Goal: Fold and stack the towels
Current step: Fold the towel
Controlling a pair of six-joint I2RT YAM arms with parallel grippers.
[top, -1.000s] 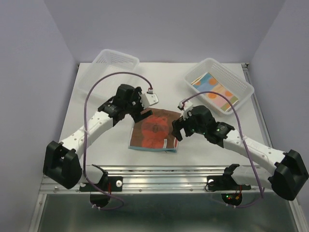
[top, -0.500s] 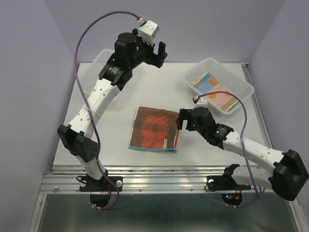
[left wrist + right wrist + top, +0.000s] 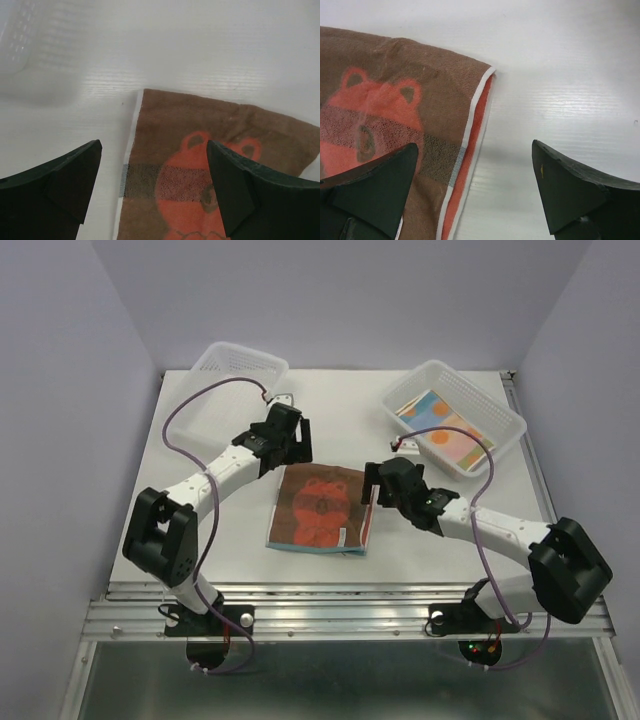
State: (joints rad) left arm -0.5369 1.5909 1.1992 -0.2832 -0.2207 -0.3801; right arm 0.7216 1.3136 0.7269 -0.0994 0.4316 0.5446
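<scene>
A brown towel (image 3: 322, 508) with an orange-red bear lies folded near the middle of the table (image 3: 210, 440), closer to the near edge than to the far one. A light blue strip shows along its near edge, and a white-trimmed orange layer shows along its right edge.

At the far left corner of the table stands a clear mesh basket (image 3: 215, 365). Toward the far right corner stands a second basket (image 3: 487, 398), turned at an angle, with a pastel spotted towel (image 3: 447, 430) lying flat inside it. Both baskets are well apart from the brown towel. A purple cable (image 3: 190, 410) arcs over the left arm and another (image 3: 480, 480) over the right arm. A metal rail (image 3: 330, 598) runs along the near edge. Nothing lies between either gripper and the towel.

The left gripper (image 3: 292, 445) hangs over the towel's far left corner with its fingers spread wide and nothing between them. One finger is above bare table just beside the towel's left edge, the other above the bear print.

The right gripper (image 3: 374, 483) hangs over the far right corner, likewise spread wide and holding nothing. One finger is above the brown cloth, the other above bare table. No fingertip touches cloth or table.
</scene>
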